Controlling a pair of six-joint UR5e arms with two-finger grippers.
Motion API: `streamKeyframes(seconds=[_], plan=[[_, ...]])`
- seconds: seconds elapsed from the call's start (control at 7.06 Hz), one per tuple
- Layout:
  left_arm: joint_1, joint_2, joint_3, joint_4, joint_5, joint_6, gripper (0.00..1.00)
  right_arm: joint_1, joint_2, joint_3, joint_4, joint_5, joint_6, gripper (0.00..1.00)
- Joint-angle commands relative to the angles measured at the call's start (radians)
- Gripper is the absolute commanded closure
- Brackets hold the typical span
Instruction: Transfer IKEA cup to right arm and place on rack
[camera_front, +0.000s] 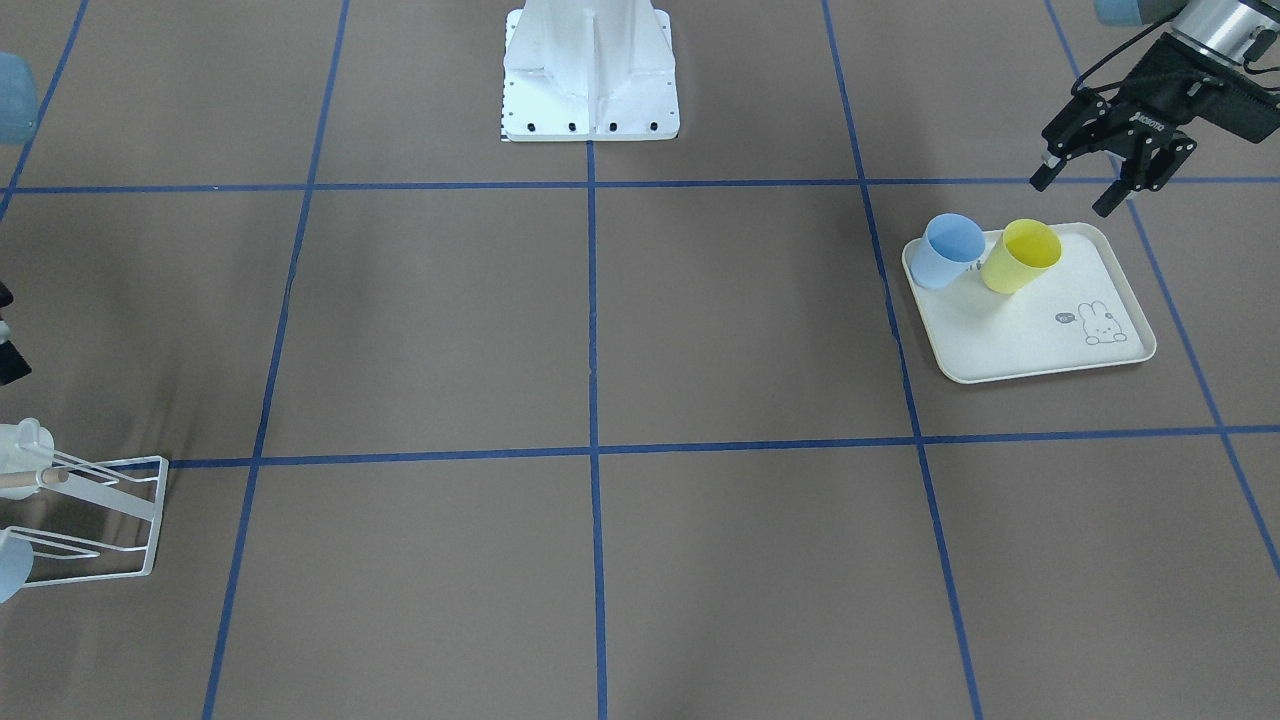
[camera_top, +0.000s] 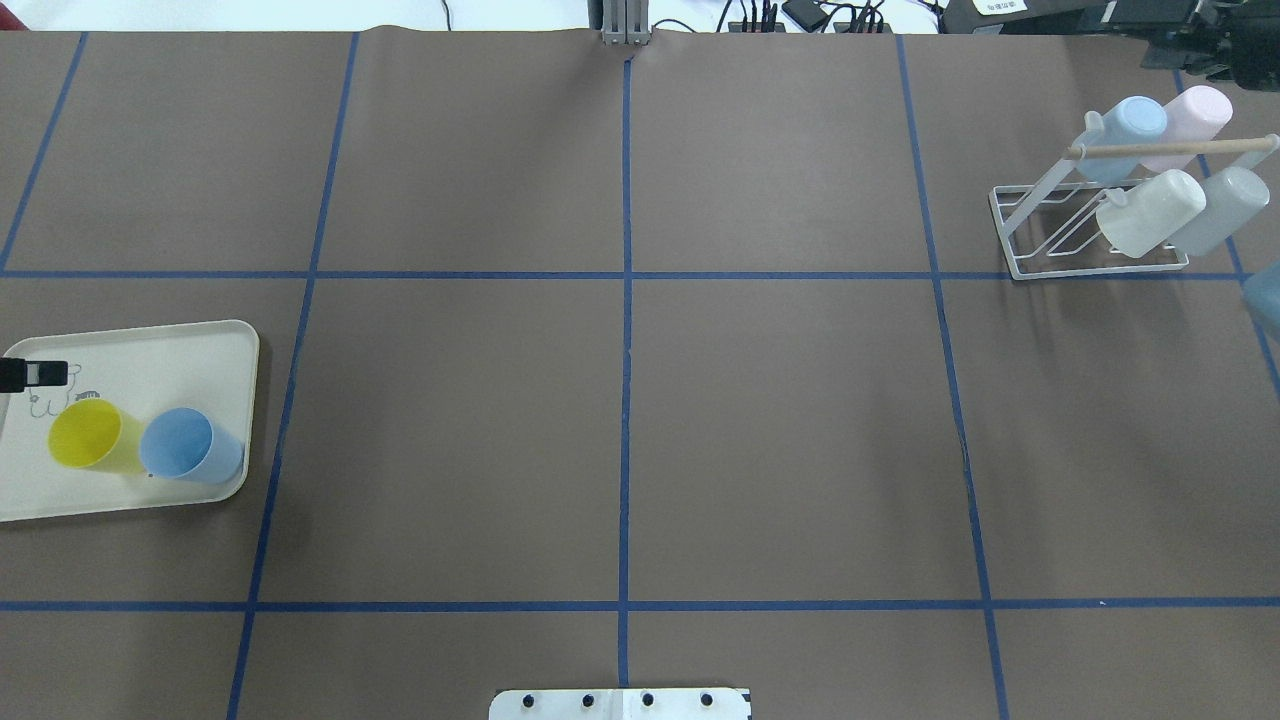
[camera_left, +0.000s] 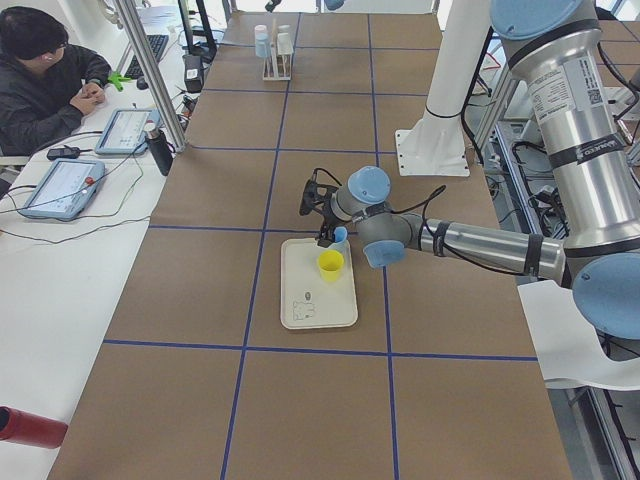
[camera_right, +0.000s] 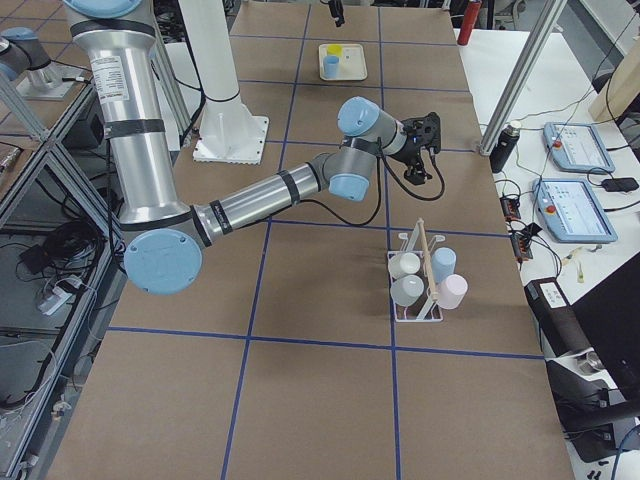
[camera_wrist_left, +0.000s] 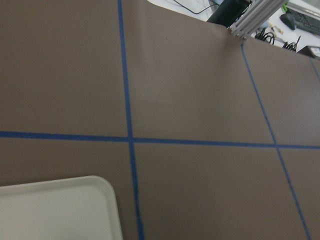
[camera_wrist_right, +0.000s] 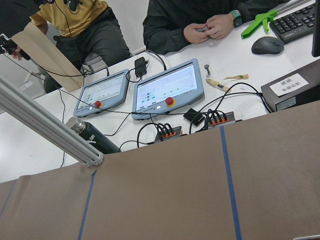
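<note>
The left pincer (camera_front: 1072, 197) hangs above the desk (camera_front: 700, 320), just beyond the corner of the cream tray (camera_front: 1050, 350) on the robot's side. Its two fingers stand wide apart and there is nothing between them. It touches neither the tray nor the cups.

On the tray stand two plastic cups, a blue cup (camera_front: 948, 252) and a yellow cup (camera_front: 1020, 256). Both have the mouth up, and they are side by side, a small gap apart. They are on the half of the tray that is nearer to the robot, and the blue cup is at the corner toward the middle of the desk. A small rabbit drawing (camera_front: 1102, 325) is on the other half of the tray.

The rack (camera_top: 1030, 225), of white wire with a wooden rod (camera_top: 1170, 147) across it, stands at the opposite end of the desk, well apart from the tray. Four cups already sit tilted on its slanted prongs: a light blue one (camera_top: 1128, 130), a pink one (camera_top: 1192, 118), a white one (camera_top: 1150, 212) and a grey one (camera_top: 1222, 210).

The right arm (camera_right: 260, 195) stretches over the desk, and the right pincer (camera_right: 428, 135) is in the air near the rack, on the side toward the tray. It is wide open and holds nothing.
</note>
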Motion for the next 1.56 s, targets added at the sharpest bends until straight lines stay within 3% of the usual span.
streamKeyframes(seconds=[0.0, 0.28, 0.43, 0.85, 1.42], plan=[[0.012, 0.027, 0.020, 0.063, 0.000, 0.082, 0.01, -0.012, 0.001, -0.003, -0.001, 0.012, 0.021, 0.00], [0.026, 0.015, 0.079, 0.063, 0.013, 0.084, 0.05, -0.026, 0.002, 0.003, 0.000, 0.014, 0.030, 0.00], [0.045, 0.001, 0.108, 0.063, 0.015, 0.084, 0.14, -0.028, 0.002, 0.005, 0.000, 0.017, 0.039, 0.00], [0.125, -0.025, 0.147, 0.063, 0.024, 0.084, 0.22, -0.028, 0.000, 0.003, 0.000, 0.017, 0.041, 0.00], [0.129, -0.034, 0.187, 0.062, 0.024, 0.085, 0.39, -0.029, 0.000, 0.003, 0.000, 0.023, 0.041, 0.00]])
